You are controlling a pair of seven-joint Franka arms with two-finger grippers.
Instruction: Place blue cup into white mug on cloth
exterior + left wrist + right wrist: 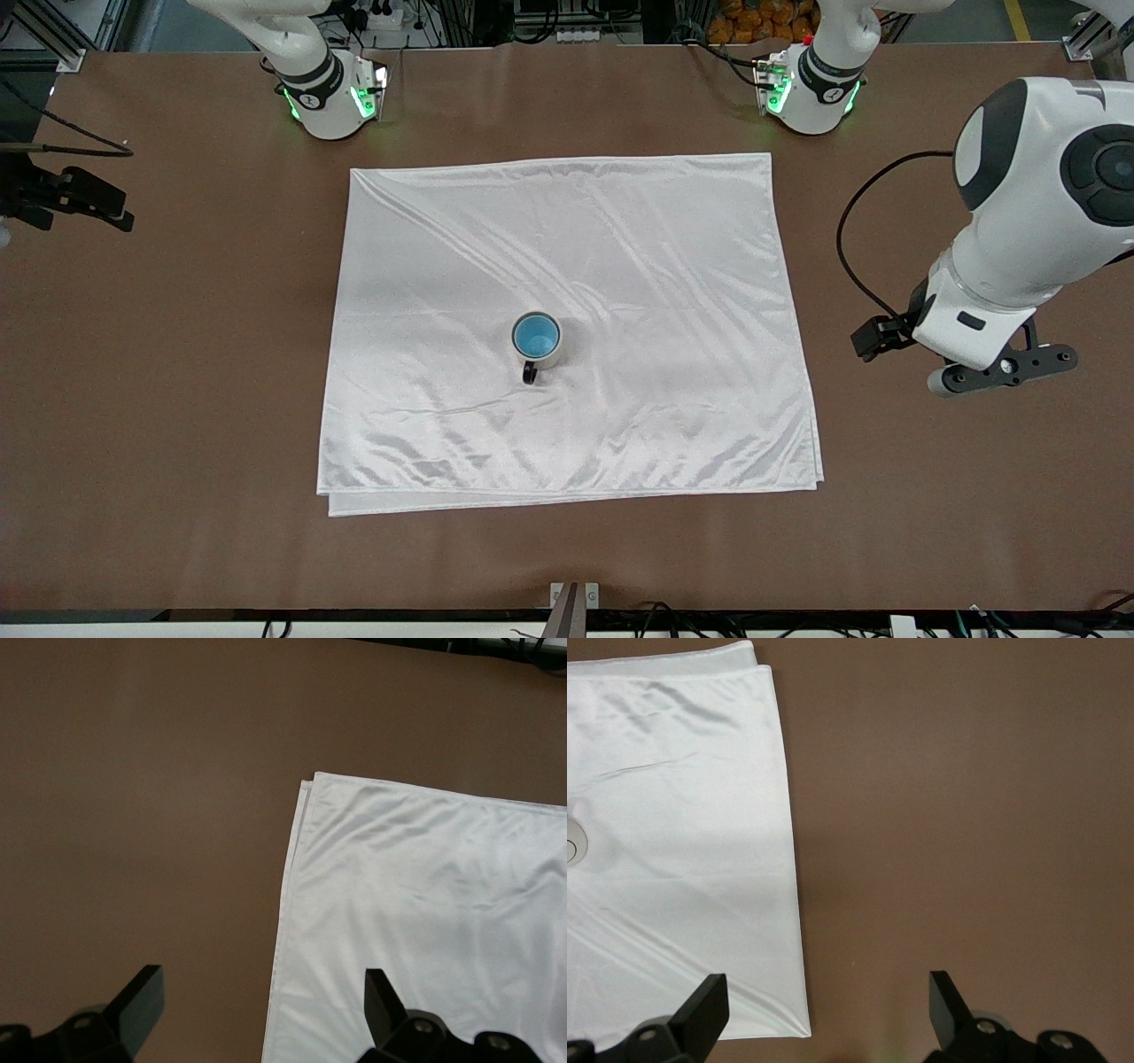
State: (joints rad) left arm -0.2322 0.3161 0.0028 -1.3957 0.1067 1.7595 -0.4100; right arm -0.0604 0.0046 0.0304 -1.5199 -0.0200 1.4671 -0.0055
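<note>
- Front view: the blue cup [536, 336] already sits inside the white mug [538, 341], near the middle of the cloth [567, 266]. Only the cup's bright blue interior shows, ringed by the mug's dark rim; the mug's black loop handle points toward the front camera. I judge the placement done.
- Front view, handling: the cup looks like thin plastic, so light, fairly stiff and smooth. If I had to take it again I would pinch its rim wall, one finger inside. The mug is ceramic, heavier and breakable; I would grip across the rim or body, not the small handle. The satin cloth is soft and slippery, so a sideways nudge could slide mug and wrinkles together.
- Front view, arms: my left tool [1001, 372] hangs over the bare counter [177, 354] off the cloth's edge at the left arm's end. My right tool [75, 199] is at the frame edge over the counter at the right arm's end. My right arm waits while my left arm moves slowly, both well apart from the mug.
- Left wrist view: my left tool's [257, 1014] fingers stand wide apart with nothing between them, over the cloth's doubled edge. No cup or mug appears here.
- Right wrist view: my right tool's [824, 1010] fingers are likewise apart and empty. A sliver of the mug's pale rim shows at the picture's edge on the cloth, which the left wrist view lacks. Neither wrist view shows the nested cup; only the front view does.
</note>
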